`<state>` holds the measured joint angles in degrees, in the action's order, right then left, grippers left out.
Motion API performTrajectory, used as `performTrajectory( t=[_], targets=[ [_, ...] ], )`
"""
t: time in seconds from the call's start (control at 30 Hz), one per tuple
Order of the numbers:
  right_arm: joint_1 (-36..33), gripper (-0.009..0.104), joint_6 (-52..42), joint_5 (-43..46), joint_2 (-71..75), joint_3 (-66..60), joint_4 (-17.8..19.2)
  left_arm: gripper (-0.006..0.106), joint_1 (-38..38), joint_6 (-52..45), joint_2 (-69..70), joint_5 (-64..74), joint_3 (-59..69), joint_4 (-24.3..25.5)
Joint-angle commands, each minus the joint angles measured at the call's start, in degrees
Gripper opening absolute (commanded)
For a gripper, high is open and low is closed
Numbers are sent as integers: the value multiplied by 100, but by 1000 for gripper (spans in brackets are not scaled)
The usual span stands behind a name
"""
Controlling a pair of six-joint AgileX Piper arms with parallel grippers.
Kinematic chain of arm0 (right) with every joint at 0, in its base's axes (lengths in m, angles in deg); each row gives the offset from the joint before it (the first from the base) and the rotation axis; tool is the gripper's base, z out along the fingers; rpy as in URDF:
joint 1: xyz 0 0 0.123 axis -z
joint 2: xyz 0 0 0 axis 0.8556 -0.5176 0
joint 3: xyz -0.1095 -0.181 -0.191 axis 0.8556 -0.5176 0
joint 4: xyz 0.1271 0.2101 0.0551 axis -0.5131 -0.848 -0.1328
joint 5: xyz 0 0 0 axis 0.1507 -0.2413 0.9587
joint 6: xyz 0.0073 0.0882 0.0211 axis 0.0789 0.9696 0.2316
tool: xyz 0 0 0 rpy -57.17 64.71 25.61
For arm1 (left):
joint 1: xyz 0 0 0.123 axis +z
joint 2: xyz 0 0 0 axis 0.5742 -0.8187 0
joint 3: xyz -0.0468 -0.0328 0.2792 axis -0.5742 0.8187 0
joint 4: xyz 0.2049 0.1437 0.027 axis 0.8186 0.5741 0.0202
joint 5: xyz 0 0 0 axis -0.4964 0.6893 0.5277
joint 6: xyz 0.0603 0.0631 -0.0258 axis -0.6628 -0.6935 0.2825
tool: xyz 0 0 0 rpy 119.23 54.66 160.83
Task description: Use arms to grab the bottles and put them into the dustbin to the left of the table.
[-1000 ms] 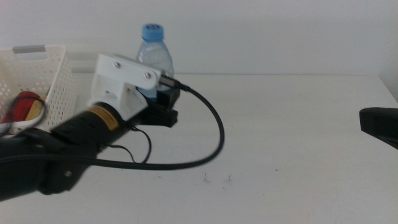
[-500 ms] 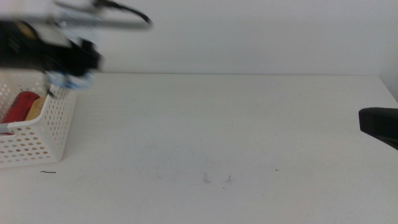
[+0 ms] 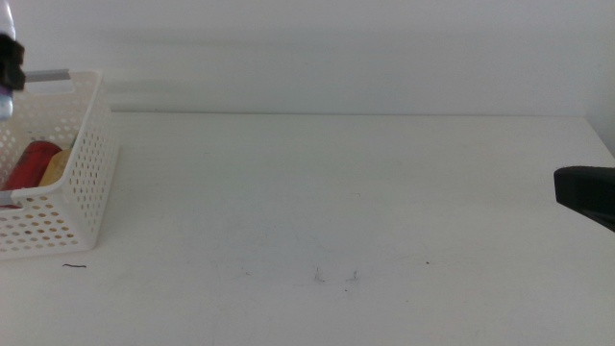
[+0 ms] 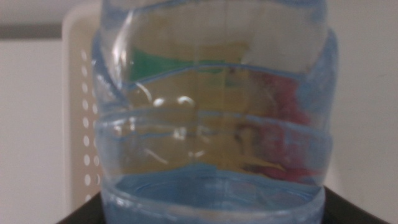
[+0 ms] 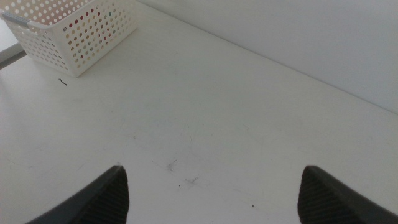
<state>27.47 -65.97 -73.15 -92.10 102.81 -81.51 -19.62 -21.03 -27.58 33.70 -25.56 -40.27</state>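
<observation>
In the left wrist view the small clear water bottle (image 4: 211, 124) fills the picture, and my left gripper (image 4: 211, 216) is shut on it. Behind it show the perforated wall of the dustbin (image 4: 78, 124) and blurred red, yellow and green shapes. From the middle view only a dark bit of that gripper (image 3: 9, 60) shows at the far left edge, above the dustbin (image 3: 82, 183). Inside the dustbin lie the red can (image 3: 32, 163) and part of the yellow bottle (image 3: 60, 165). My right gripper (image 5: 211, 193) hangs open over the table; it shows at the right edge (image 3: 586, 192).
The white table (image 3: 336, 192) carries a few tiny dark marks (image 3: 334, 278) near its front middle. A short dark streak (image 3: 74, 266) lies in front of the dustbin (image 5: 74, 28). A pale wall rises behind the table's far edge.
My left arm has swung left with the water bottle, from the table's back middle to over the dustbin, nearly leaving the middle view. The right gripper has not moved.
</observation>
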Motion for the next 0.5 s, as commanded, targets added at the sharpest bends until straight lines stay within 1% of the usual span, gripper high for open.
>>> performTrajectory(
  t=[0.0,0.2,0.47],
  targets=[
    [-7,88,-19,12,15,53,-2,11,64,-26,-251,-118,-196,-160],
    [-7,88,-19,12,15,53,-2,11,64,-26,-910,-118,-289,-175],
    [-7,88,-19,12,15,53,-2,11,64,-26,-1106,-323,-298,-191]
  ],
)
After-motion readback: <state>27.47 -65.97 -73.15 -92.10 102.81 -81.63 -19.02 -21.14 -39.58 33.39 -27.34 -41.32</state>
